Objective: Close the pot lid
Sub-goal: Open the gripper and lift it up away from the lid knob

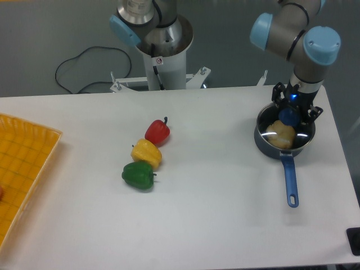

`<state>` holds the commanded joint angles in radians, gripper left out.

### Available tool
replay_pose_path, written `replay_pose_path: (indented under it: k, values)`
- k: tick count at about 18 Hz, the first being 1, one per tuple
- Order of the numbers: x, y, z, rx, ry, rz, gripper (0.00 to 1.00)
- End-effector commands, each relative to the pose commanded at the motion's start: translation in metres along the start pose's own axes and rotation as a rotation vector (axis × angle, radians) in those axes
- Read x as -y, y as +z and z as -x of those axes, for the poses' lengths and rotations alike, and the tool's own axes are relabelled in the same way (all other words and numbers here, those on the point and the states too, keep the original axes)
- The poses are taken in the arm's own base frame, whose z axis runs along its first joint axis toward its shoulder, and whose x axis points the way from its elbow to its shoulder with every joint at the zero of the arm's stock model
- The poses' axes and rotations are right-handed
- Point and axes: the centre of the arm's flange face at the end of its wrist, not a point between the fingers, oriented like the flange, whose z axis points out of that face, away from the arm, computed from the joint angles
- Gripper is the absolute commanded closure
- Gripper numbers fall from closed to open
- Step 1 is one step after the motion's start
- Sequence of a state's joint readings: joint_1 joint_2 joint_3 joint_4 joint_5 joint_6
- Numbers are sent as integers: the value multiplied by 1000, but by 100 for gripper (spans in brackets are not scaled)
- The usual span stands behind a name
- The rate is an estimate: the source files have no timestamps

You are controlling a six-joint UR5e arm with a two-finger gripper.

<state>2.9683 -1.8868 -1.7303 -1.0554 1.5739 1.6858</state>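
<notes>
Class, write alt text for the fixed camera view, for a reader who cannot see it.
A robot arm's pincer hangs over a dark pot with a blue handle, at the blue knob of the glass lid on it. Further left on the white table lie red, yellow and green peppers beside a yellow tray.

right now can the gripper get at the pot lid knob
Probably yes. The gripper hangs directly over the blue knob of the pot lid, which sits on the pot, with nothing between them. Whether the fingers already grip it is unclear.
</notes>
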Motion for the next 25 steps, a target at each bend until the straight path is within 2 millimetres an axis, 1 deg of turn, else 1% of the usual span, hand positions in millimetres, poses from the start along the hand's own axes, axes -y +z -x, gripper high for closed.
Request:
replay_pose_path:
  k: [2,3,6,10,15,19,22,24,25]
  values:
    - [0,0,0,0,0,0,26]
    - [0,0,0,0,0,0,21]
    - [-3,0,0,-2,-3,0,0]
    - [-6,-6,0,7,-6,3,0]
    - [-13,-39,-10,46,-20,13,0]
    - [-18,-65,-27,11,-43,12,0]
    - [-28,-93,-31,20,-52,11,0]
    - [-29,-109,-30,-25,-52,2,0]
    - [-29,-118,-28,-21,-49,2,0]
